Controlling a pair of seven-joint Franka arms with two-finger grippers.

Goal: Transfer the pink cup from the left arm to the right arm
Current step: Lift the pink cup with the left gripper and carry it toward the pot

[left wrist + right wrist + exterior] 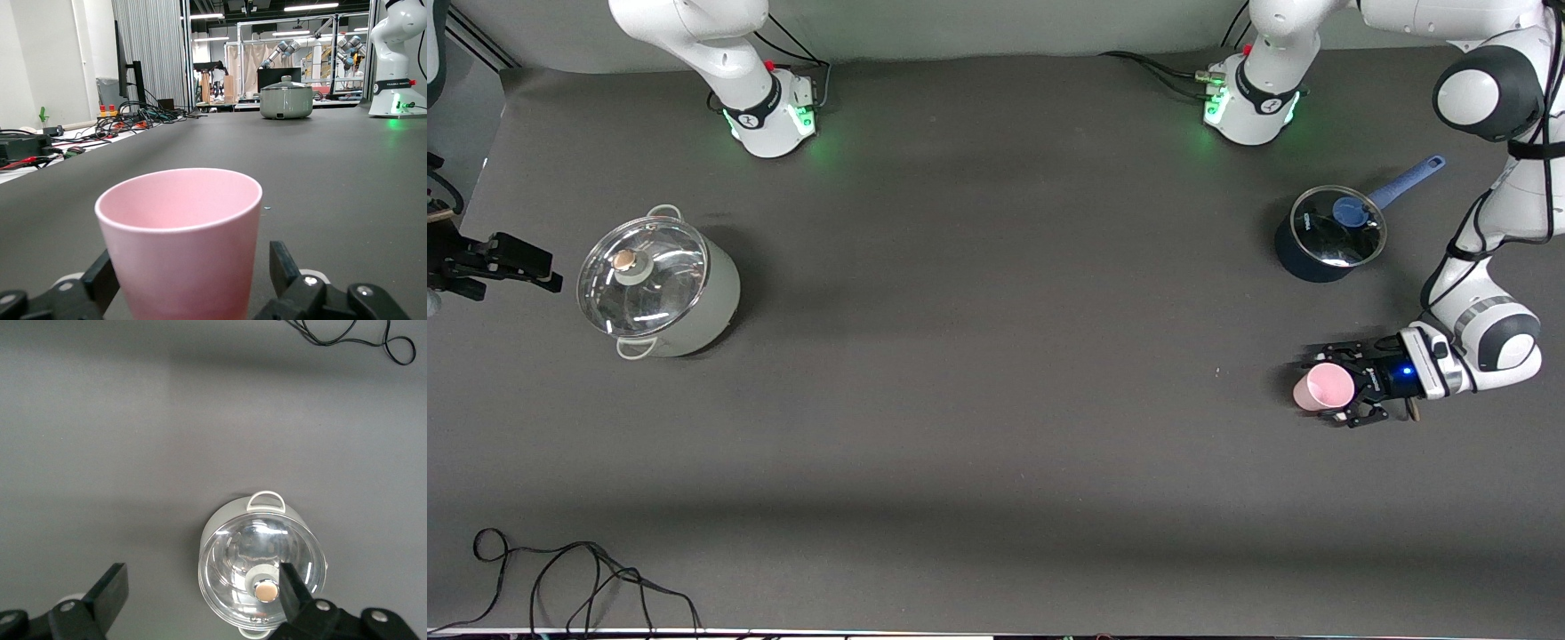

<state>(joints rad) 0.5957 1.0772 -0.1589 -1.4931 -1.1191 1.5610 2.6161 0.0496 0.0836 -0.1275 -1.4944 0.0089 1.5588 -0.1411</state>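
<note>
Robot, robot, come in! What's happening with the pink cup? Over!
Left gripper around the pink cup, fingers either side, low at its own end of the table. Right gripper open, waiting high over the grey pot. Nothing between them.
</note>
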